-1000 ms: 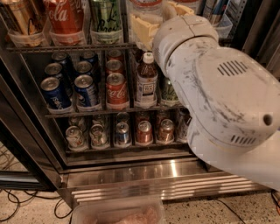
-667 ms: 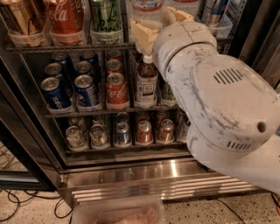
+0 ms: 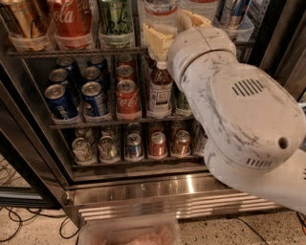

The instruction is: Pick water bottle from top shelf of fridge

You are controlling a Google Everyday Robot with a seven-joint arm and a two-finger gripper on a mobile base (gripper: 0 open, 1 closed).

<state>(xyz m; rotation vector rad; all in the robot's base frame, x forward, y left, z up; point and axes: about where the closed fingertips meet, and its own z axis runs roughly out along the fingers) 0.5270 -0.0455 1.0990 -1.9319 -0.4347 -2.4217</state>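
Note:
The fridge stands open in front of me, with wire racks of drinks. On the top shelf, clear trays hold tall cans and the water bottle, of which only the lower part with its white label and red band shows. My gripper is at the top shelf. One cream finger is in front of the bottle's base and the other is to its right; the fingers are closed on the bottle. My white arm hides the right side of the racks.
A tall Coke can and a green can stand left of the bottle. A small brown-drink bottle and short soda cans fill the lower racks. A clear plastic tub lies on the floor, with cables at left.
My arm has sunk a little and shifted slightly left. The gripper stays at the top shelf by the water bottle. The bottle has moved down a little with it; nothing else on the shelves has moved.

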